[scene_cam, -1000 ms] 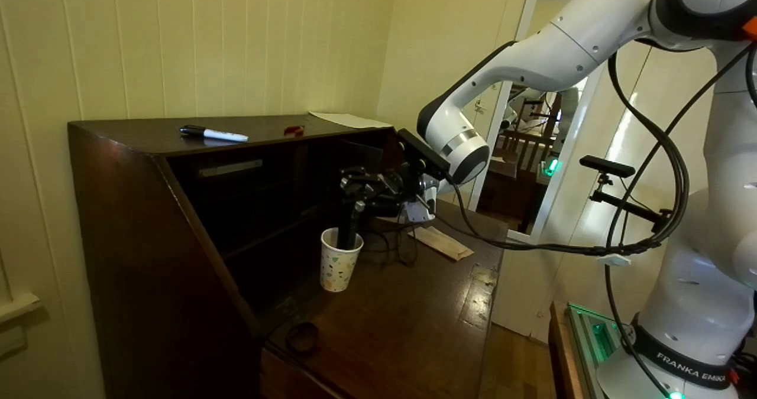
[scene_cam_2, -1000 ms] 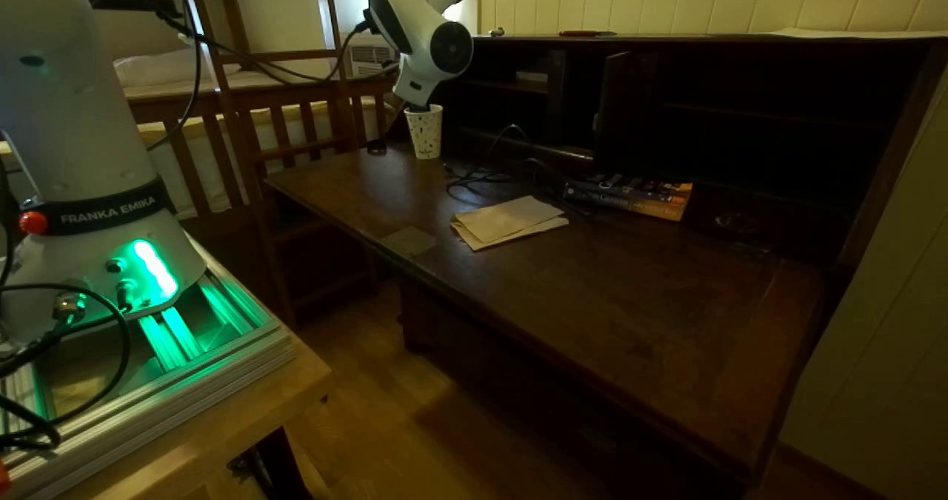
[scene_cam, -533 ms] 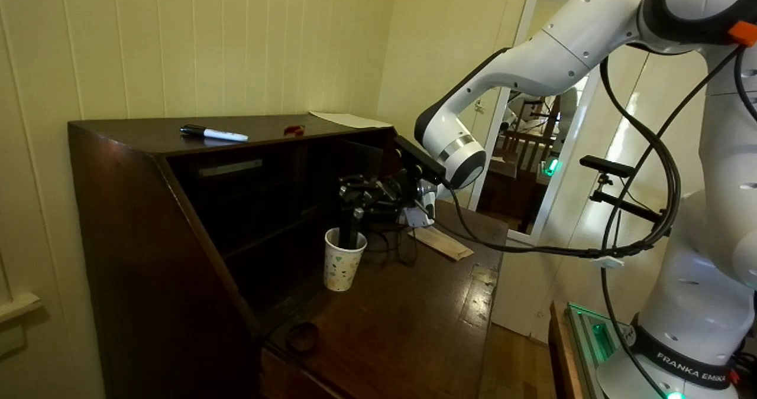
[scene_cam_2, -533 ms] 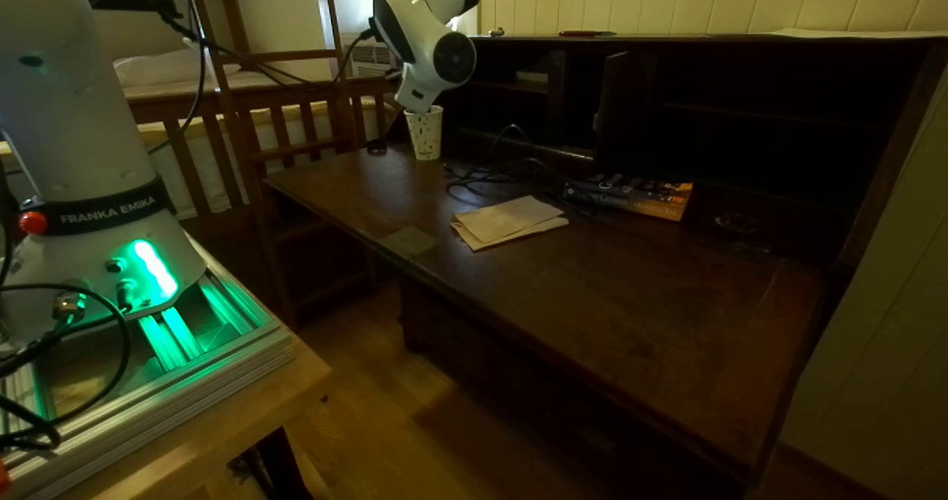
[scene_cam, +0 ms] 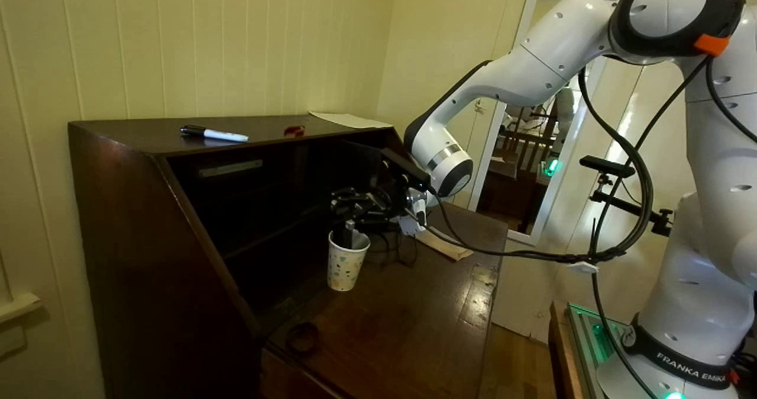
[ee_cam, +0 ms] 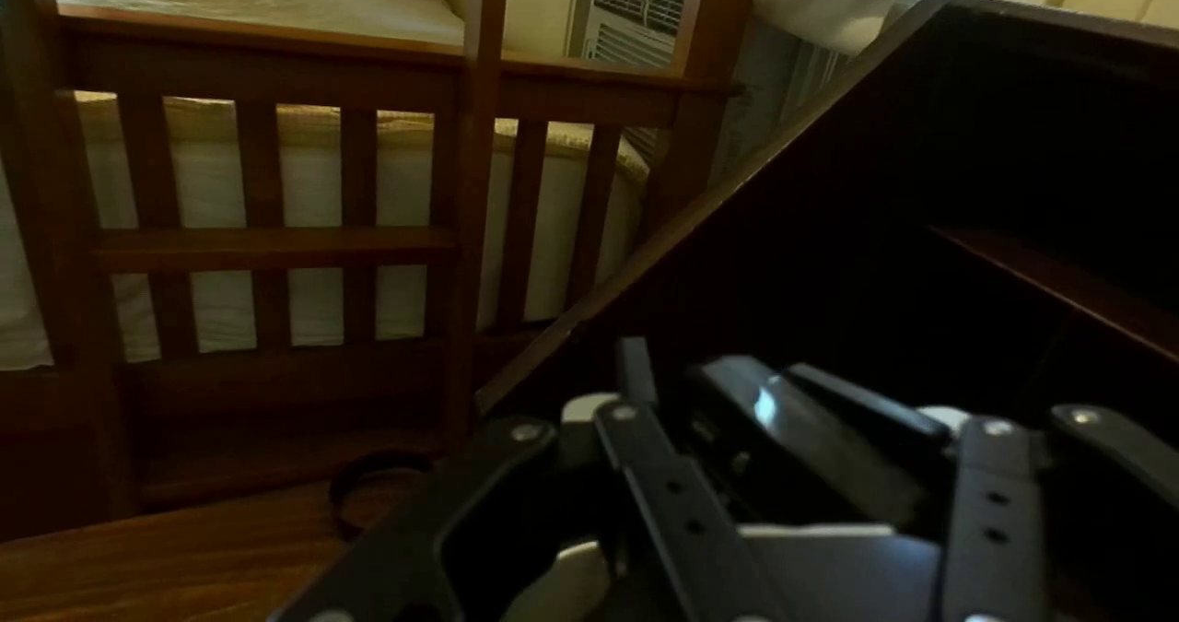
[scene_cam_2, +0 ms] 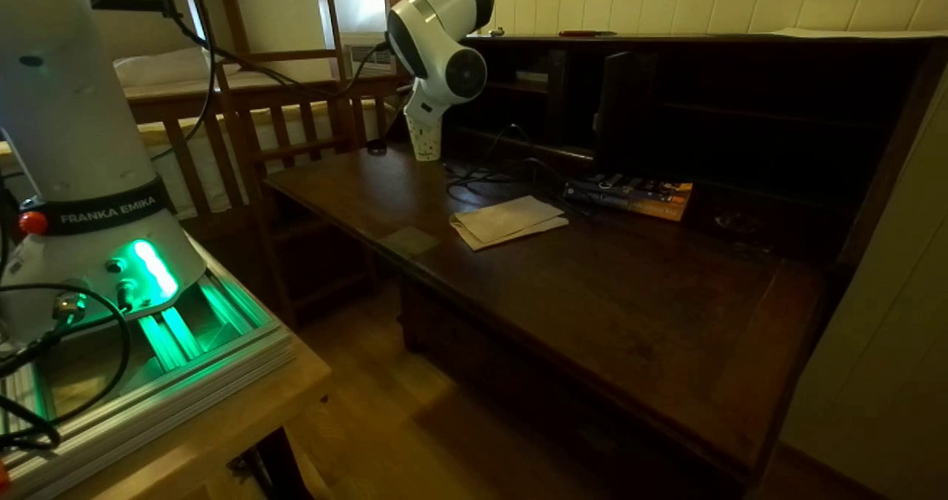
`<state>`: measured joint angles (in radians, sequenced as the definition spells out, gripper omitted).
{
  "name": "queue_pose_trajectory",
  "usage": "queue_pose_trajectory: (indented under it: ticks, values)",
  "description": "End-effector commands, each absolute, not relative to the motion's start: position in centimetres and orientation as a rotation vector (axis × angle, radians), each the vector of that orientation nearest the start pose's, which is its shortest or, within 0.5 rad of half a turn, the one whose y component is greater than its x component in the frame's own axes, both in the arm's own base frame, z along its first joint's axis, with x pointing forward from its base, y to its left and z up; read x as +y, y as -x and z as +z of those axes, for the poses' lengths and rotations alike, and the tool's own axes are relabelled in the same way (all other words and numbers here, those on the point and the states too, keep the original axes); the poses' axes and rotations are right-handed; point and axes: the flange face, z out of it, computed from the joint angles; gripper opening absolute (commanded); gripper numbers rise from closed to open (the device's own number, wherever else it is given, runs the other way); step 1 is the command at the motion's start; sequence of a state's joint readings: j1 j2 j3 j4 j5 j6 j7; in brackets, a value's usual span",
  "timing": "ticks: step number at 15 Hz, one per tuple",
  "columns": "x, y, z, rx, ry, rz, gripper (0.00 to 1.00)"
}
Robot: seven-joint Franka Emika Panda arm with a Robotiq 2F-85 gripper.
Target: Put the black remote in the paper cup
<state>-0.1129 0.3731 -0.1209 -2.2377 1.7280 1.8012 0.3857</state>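
The white paper cup with small coloured specks stands upright on the dark desk, beside the cubbyholes; it also shows in an exterior view, its rim partly behind the arm. My gripper is just above the cup's rim. The black remote is nearly upright, its lower end hidden inside the cup. In the wrist view, the remote, with a bright glint, lies between the fingers of my gripper, which are opening; contact at the left finger is too dark to see.
The desk also carries a folded tan paper, black cables and books. A dark ring lies near the cup. The hutch side panel rises close to my gripper. A marker lies on top.
My gripper has moved down and slightly left in an exterior view, and the remote sits deeper in the cup and more upright. The cup has shifted slightly to the right there.
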Motion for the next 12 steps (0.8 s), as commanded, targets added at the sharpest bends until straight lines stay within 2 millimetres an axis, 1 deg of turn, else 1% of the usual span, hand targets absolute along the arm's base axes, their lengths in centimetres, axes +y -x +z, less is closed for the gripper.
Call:
queue_pose_trajectory:
  ticks: [1, 2, 3, 5, 7, 12]
  values:
    - [-4.1, -54.1, 21.9, 1.470, 1.005, 0.698, 0.71]
    - [-4.2, -54.2, 22.1, 1.472, 0.999, 0.708, 0.77]
    - [-4.2, -54.2, 22.3, 1.473, 0.996, 0.715, 0.85]
    - [-4.2, -53.8, 23.5, 1.469, 0.997, 0.727, 0.98]
    - [-4.3, -53.0, 25.2, 1.445, 1.025, 0.733, 1.00]
    - [-4.5, -50.2, 30.7, 1.327, 1.184, 0.725, 1.00]
